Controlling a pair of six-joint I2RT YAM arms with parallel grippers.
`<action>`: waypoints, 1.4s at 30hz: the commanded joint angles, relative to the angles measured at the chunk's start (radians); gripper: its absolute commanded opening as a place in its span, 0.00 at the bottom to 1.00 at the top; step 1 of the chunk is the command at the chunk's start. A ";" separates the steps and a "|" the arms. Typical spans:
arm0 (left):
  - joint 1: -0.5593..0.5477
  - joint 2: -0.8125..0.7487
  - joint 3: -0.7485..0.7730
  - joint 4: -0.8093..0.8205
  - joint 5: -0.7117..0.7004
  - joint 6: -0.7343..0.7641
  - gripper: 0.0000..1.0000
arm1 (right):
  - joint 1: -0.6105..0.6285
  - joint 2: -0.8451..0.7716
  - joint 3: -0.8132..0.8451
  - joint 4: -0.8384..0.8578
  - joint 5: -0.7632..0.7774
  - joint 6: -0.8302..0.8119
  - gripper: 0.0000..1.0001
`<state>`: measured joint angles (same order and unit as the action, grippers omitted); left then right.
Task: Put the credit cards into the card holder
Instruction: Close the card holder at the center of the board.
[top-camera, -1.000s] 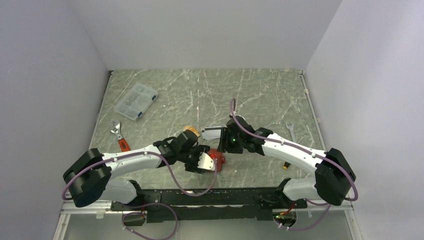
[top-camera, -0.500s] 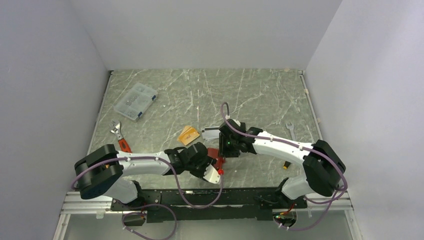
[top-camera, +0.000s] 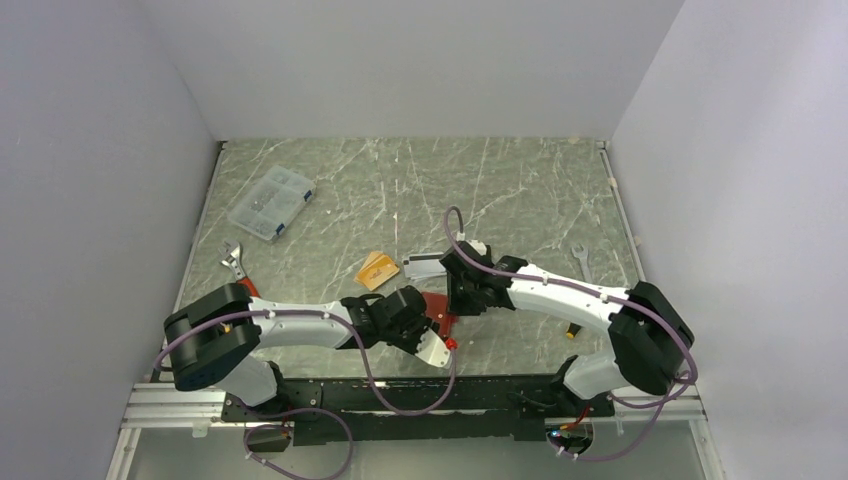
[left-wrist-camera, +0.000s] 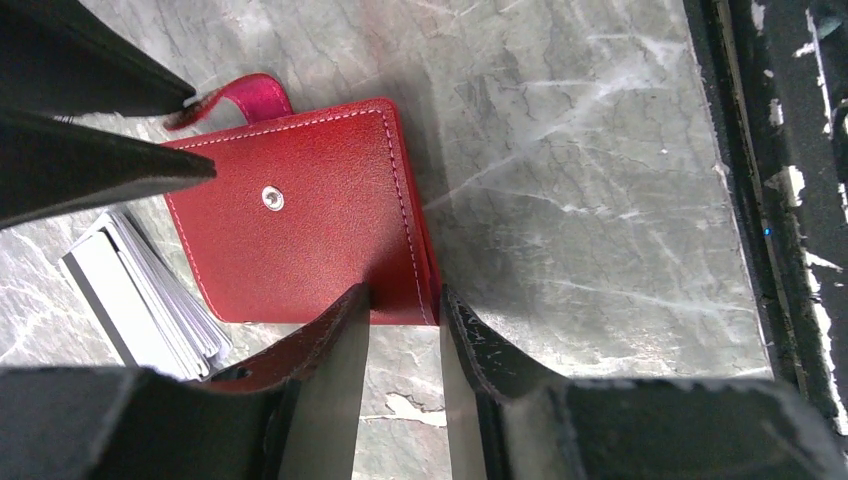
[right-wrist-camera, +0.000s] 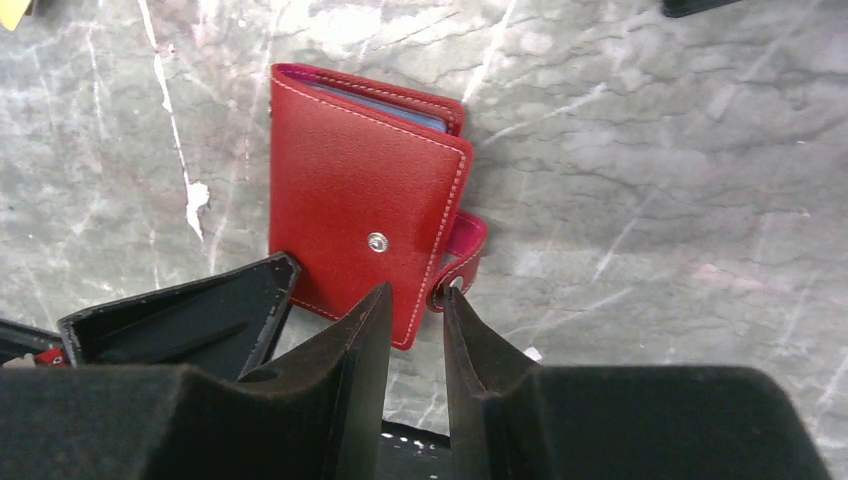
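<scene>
The dark-red card holder (top-camera: 438, 305) lies closed between my two grippers, its snap stud up and its tab loose. In the left wrist view my left gripper (left-wrist-camera: 403, 298) has its jaws nearly together over the spine edge of the card holder (left-wrist-camera: 300, 230). In the right wrist view my right gripper (right-wrist-camera: 417, 290) is closed narrowly over the tab-side edge of the card holder (right-wrist-camera: 350, 190), one fingertip against the tab. A stack of silver-white credit cards (left-wrist-camera: 150, 290) lies beside the holder. Gold-orange cards (top-camera: 377, 270) lie to the left and farther back on the table.
A clear parts box (top-camera: 270, 202) sits at the back left. A red-handled wrench (top-camera: 238, 272) lies on the left and a silver wrench (top-camera: 583, 262) on the right. The black front rail (left-wrist-camera: 760, 200) runs close by the holder.
My left gripper has moved right and toward the front edge, onto the card holder's near side. My right gripper has come down closer to the holder. The gold cards are now uncovered.
</scene>
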<state>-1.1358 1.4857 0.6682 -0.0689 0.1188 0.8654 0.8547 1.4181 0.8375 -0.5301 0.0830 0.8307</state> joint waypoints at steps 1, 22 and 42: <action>-0.008 0.017 0.053 -0.057 0.050 -0.050 0.36 | 0.000 -0.053 0.003 -0.071 0.082 -0.014 0.29; -0.005 0.026 0.064 -0.075 0.059 -0.082 0.36 | 0.002 0.043 0.091 -0.064 0.067 -0.054 0.41; 0.010 0.011 0.073 -0.107 0.080 -0.094 0.33 | 0.003 0.030 0.084 -0.125 0.125 -0.039 0.00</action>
<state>-1.1271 1.5051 0.7189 -0.1280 0.1596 0.7906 0.8547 1.4902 0.8959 -0.6151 0.1654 0.7860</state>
